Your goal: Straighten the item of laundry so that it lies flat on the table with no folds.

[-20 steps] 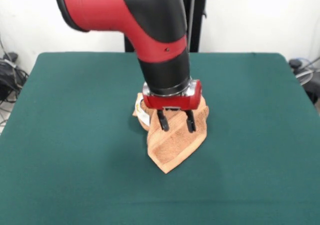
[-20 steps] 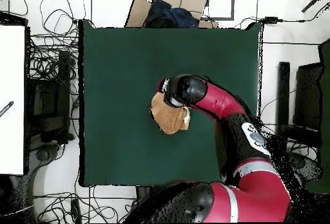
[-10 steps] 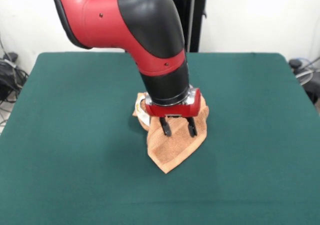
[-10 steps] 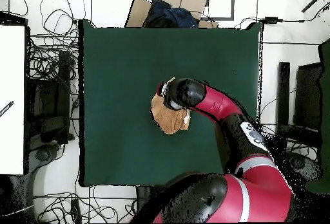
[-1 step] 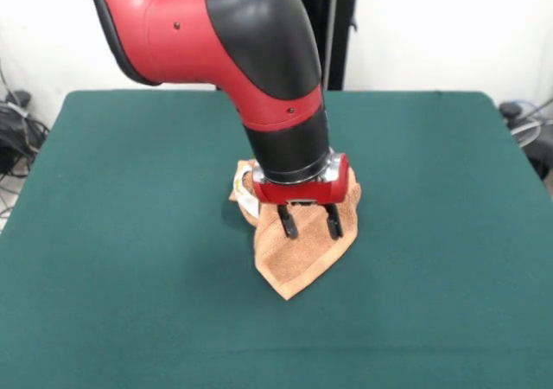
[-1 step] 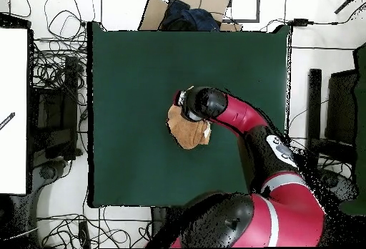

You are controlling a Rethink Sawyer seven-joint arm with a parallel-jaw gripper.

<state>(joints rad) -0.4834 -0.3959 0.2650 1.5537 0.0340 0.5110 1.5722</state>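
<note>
My black two-fingered claw hangs spread open, gripping nothing, right over the folded orange-tan terry towel bunched mid-way on the dark green cloth-covered table, and closing here could pinch several layers together, dragging the fold along.

Large rect. bench w/ plain dark green cloth cover fills most of frame. Only thing on it: small orange-tan terry towel, crumpled & folded, approx. frame centre, one corner pointing toward bottom edge; white label at its left.
</note>
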